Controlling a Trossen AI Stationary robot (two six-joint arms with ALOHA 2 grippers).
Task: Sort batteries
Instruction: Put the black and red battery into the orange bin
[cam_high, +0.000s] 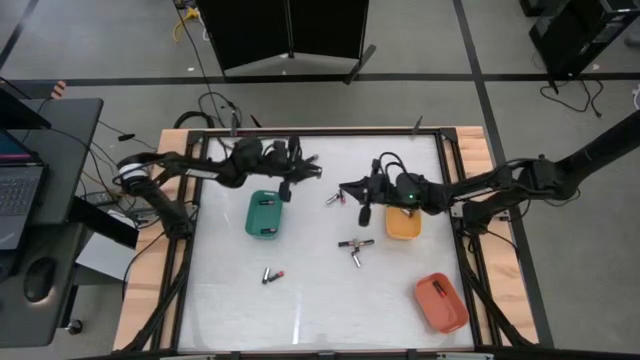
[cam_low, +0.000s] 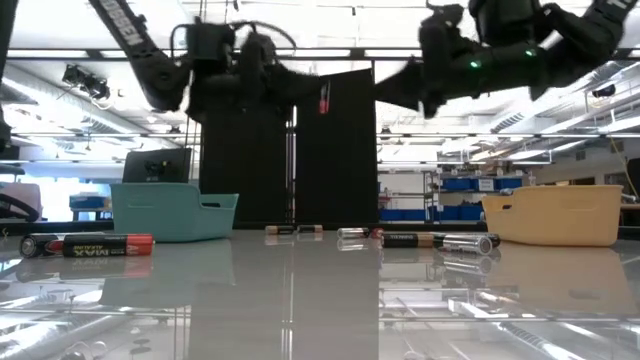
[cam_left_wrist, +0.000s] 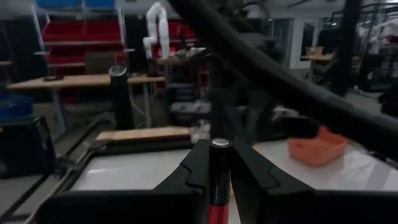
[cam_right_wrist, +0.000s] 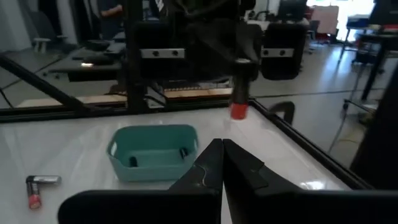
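Note:
My left gripper (cam_high: 312, 170) hangs above the table near its far edge, just right of the green tray (cam_high: 265, 213), and is shut on a battery (cam_left_wrist: 219, 177). Two batteries lie inside that tray. My right gripper (cam_high: 345, 187) hovers left of the yellow tray (cam_high: 402, 224), shut on nothing; its closed fingers (cam_right_wrist: 231, 167) point at the green tray (cam_right_wrist: 152, 152). Loose batteries lie on their sides on the table: two (cam_high: 333, 199) below the right gripper, a cluster of three in the middle, and two at an angle to each other nearer the front. My left gripper pinches the battery between its two fingers, about the middle of its dark body (cam_left_wrist: 219, 163). The fingers come in level and lie across the battery. It stands upright and lifted clear of the table, silver end (cam_left_wrist: 221, 143) up and red end (cam_right_wrist: 238, 111) down.
An orange-red tray (cam_high: 441, 300) sits at the near right corner. A dark frame and wooden border run round the white tabletop (cam_high: 230, 310). Bare table lies along the near side. A desk with a laptop (cam_high: 20, 190) stands beyond the left edge.

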